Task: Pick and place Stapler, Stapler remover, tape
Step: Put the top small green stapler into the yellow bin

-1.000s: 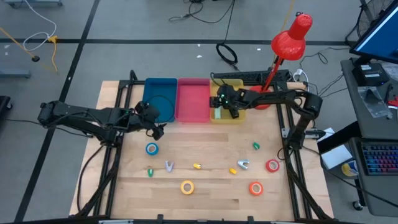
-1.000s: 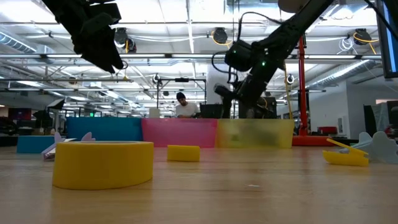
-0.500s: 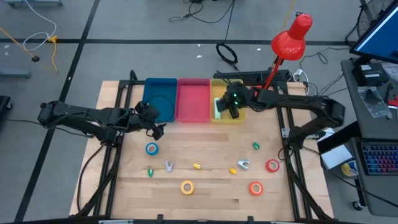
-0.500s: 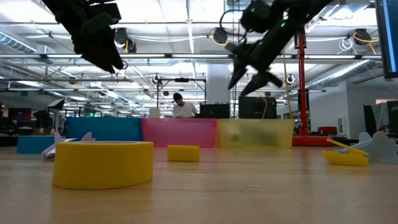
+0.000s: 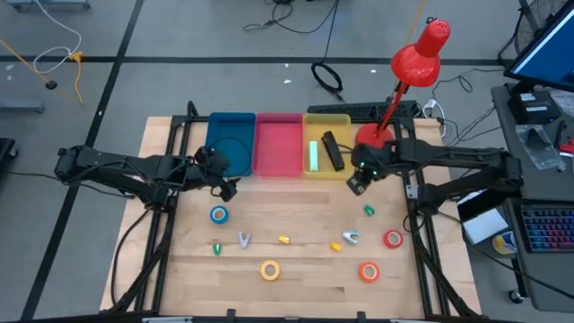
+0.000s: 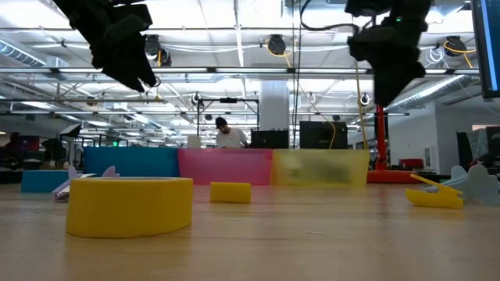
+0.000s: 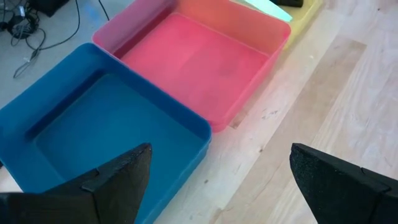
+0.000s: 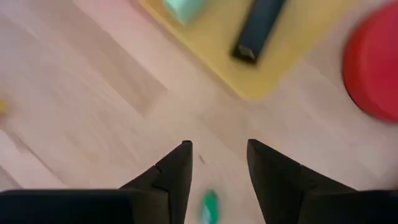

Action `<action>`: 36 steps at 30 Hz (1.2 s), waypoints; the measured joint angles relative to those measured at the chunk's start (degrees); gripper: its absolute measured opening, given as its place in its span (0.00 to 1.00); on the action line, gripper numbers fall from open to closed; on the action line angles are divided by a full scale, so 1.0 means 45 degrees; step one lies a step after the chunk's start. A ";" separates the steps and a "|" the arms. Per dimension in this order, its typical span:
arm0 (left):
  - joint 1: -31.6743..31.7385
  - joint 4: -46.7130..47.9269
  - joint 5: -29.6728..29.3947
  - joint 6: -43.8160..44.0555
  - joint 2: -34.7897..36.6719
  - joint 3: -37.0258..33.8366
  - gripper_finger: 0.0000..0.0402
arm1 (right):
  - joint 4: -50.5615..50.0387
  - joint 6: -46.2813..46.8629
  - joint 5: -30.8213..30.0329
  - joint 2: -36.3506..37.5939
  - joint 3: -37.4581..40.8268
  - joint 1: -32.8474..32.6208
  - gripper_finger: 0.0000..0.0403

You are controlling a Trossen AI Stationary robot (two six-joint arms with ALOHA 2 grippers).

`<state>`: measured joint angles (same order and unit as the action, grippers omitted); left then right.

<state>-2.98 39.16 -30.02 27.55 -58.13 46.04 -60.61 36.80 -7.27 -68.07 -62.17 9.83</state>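
A black stapler (image 5: 333, 151) and a pale green stapler (image 5: 313, 155) lie in the yellow bin (image 5: 327, 117). My right gripper (image 5: 359, 184) hovers open and empty over the bare table just near-right of that bin; in its wrist view (image 8: 217, 149) a small green piece (image 8: 208, 208) lies below. My left gripper (image 5: 224, 184) waits open and empty beside the blue bin (image 5: 215, 121). The tape rolls lie flat on the table: blue (image 5: 219, 214), yellow (image 5: 270, 269), orange-red (image 5: 369, 271) and red (image 5: 393, 239). Silvery staple removers (image 5: 244, 239) (image 5: 351, 237) lie between them.
A pink bin (image 5: 279, 118) stands between the blue and yellow ones. A red desk lamp's base (image 5: 369, 139) stands right of the yellow bin. Small green (image 5: 216, 248) (image 5: 369, 210) and yellow (image 5: 283, 240) (image 5: 335, 246) pieces are scattered on the near half of the table.
My right gripper has risen out of the yellow bin and gone toward the table's right and near edges, over the bare wood. The black stapler now shows lying in the bin where the gripper stood.
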 joint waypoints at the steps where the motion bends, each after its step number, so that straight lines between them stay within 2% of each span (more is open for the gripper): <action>1: 0.0000 0.0000 0.0000 -0.0014 0.0000 0.0000 0.94 | -0.0388 -0.0005 -0.0005 0.0014 0.0000 -0.0089 0.36; 7: 0.0000 0.0000 0.0005 -0.0058 -0.0004 0.0000 0.94 | -0.1684 -0.0050 0.0005 0.0019 0.0005 -0.0313 0.36; 11: 0.0004 -0.0005 0.0292 0.1316 -0.0002 0.0000 0.94 | -0.2095 -0.0411 -0.0024 0.0019 0.0005 -0.0308 0.36; 14: 0.0005 -0.0077 0.0438 0.1300 0.0001 -0.0006 0.94 | -0.2275 -0.0934 -0.0024 0.0019 0.0010 -0.0308 0.36; 17: 0.0005 -0.1067 0.0952 0.1219 0.0458 -0.0629 0.95 | -0.2292 -0.1612 -0.0029 0.0015 0.0010 -0.0308 0.36; 23: -0.0005 -0.5771 0.3633 0.0555 0.2751 -0.3664 0.95 | -0.2422 -0.2234 -0.0029 0.0014 0.0010 -0.0308 0.36; 25: -0.0005 -0.6634 0.4187 0.0238 0.3606 -0.4510 0.95 | -0.2469 -0.2122 -0.0029 0.0014 0.0010 -0.0308 0.36; 30: 0.0059 -0.7278 0.4356 -0.0155 0.5809 -0.6016 0.94 | -0.2843 -0.1522 -0.0034 0.0014 0.0010 -0.0303 0.36; 36: 0.0305 -0.7379 0.5270 -0.0666 0.8166 -0.7075 0.95 | -0.3944 -0.0525 0.0006 0.0013 0.0015 -0.0294 0.36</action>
<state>-1.61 5.95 -6.31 24.55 -21.38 14.20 -78.35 34.44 -7.24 -68.01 -62.11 8.51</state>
